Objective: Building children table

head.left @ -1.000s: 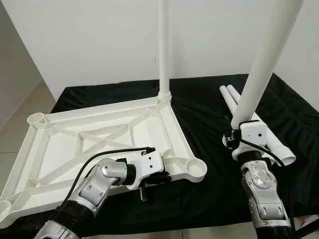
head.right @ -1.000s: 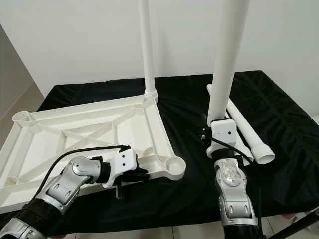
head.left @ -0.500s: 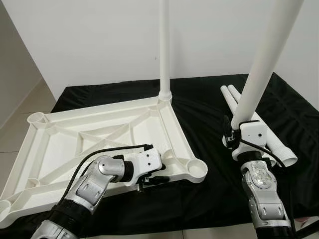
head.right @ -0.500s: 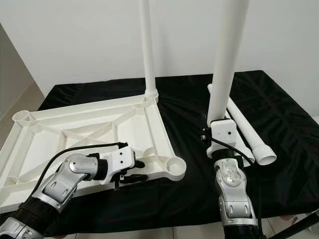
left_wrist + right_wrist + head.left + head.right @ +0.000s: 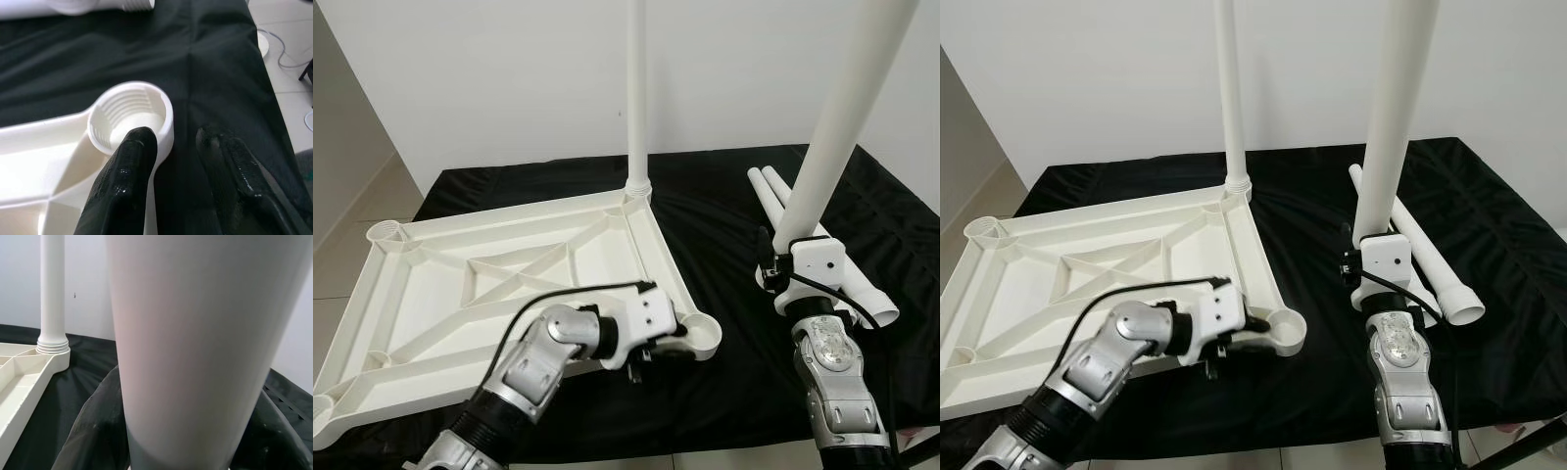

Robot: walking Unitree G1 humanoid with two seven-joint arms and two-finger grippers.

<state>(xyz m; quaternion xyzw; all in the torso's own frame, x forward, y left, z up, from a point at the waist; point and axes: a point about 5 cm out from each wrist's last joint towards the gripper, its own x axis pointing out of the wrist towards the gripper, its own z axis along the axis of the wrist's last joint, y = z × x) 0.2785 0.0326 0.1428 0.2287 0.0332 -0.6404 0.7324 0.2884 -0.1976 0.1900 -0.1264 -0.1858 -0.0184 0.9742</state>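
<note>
The white tabletop (image 5: 499, 217) lies upside down on the black cloth. One white leg (image 5: 636, 98) stands screwed into its far right corner. My left gripper (image 5: 173, 139) is open at the near right corner socket (image 5: 131, 115). One finger lies over the rim beside the socket, the other over the cloth; in the left eye view the left gripper (image 5: 656, 348) sits against the tabletop's front edge. My right gripper (image 5: 773, 257) is shut on a second white leg (image 5: 842, 108), held upright and slightly tilted above the cloth, right of the tabletop.
Two spare white legs (image 5: 778, 196) lie on the cloth behind my right arm, their threaded ends (image 5: 876, 308) toward the table's right edge. The black cloth (image 5: 715, 225) covers the work table. A white wall stands behind, tiled floor to the left.
My left gripper has slid right along the tabletop's front edge, up to the near right corner socket. The right arm with its leg has barely shifted.
</note>
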